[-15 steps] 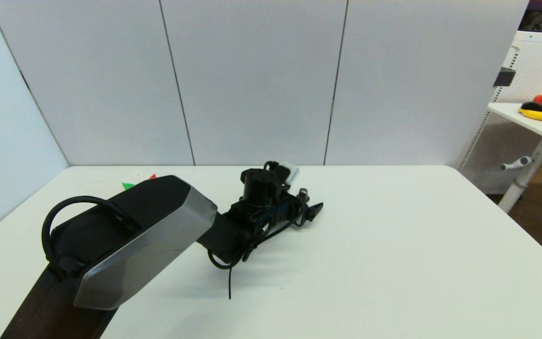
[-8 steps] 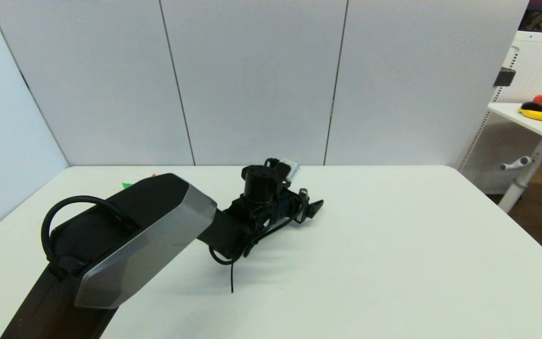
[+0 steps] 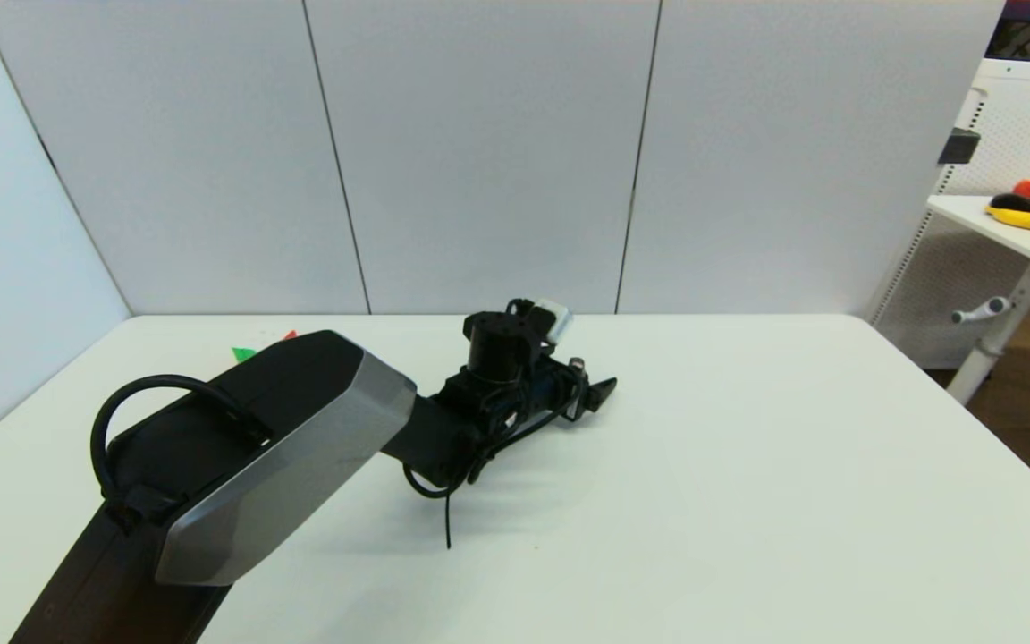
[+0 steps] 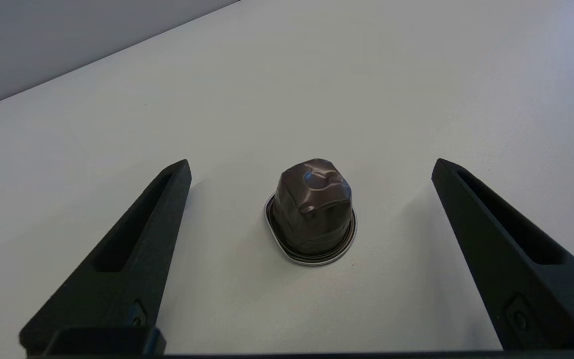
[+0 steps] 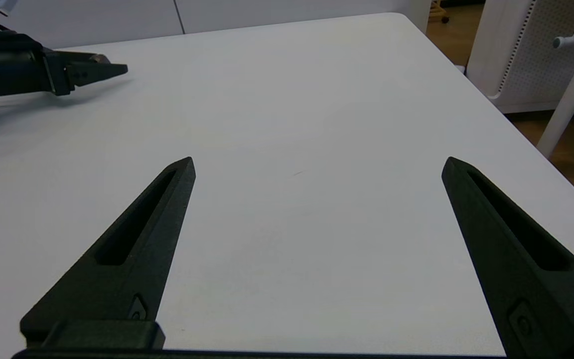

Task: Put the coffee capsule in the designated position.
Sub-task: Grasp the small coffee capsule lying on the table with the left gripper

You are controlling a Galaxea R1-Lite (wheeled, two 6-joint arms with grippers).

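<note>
Crumpled capsule between spread fingers

The coffee capsule [image 4: 312,214], a dented dark foil dome on a flat silvery rim, sits rim-down on the smooth white bench [image 4: 366,75] between the left pincer's [image 4: 312,167] wide-open matte black fingers, touching neither. The right pincer [image 5: 317,164] hovers open over bare bench.

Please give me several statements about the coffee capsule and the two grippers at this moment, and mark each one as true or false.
1. The coffee capsule stands on the table with its rim down. True.
2. The left gripper is shut on the capsule. False: its fingers are wide open, apart from it.
3. The capsule lies between the left gripper's fingers. True.
4. The right gripper holds a puzzle cube. False: it is open and holds nothing.
</note>
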